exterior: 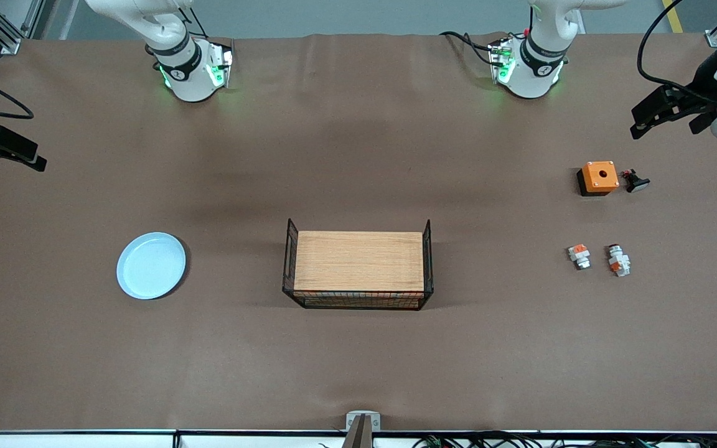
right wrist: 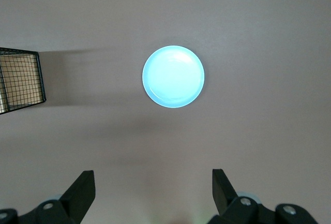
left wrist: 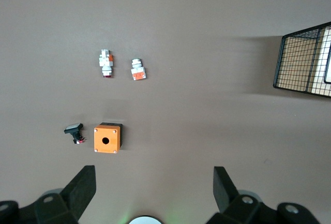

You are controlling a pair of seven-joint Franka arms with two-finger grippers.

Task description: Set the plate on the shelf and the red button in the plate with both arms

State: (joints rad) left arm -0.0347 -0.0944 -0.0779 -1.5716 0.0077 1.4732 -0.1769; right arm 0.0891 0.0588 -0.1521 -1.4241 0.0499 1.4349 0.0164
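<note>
Front view: plate (exterior: 151,265) flat on surface (exterior: 358,361) toward right arm's end; red button (exterior: 617,260) toward left arm's end, beside stubbier white piece (exterior: 579,256); basket (exterior: 358,271) between.

Left wrist view: left gripper (left wrist: 153,185) high over surface, fingers spread, empty. Best centred over button's (left wrist: 106,62) long body before descent.

Right wrist view: right gripper (right wrist: 152,185) up, fingers spread, empty. Advisable to take plate (right wrist: 173,76) by rim.

Both arms wait raised above the worktop (exterior: 358,373). The left gripper (left wrist: 153,195) hangs over the worktop's left-arm end, jaws spread wide. The right gripper (right wrist: 153,195) hangs over its right-arm end, jaws likewise spread, holding nothing.
</note>
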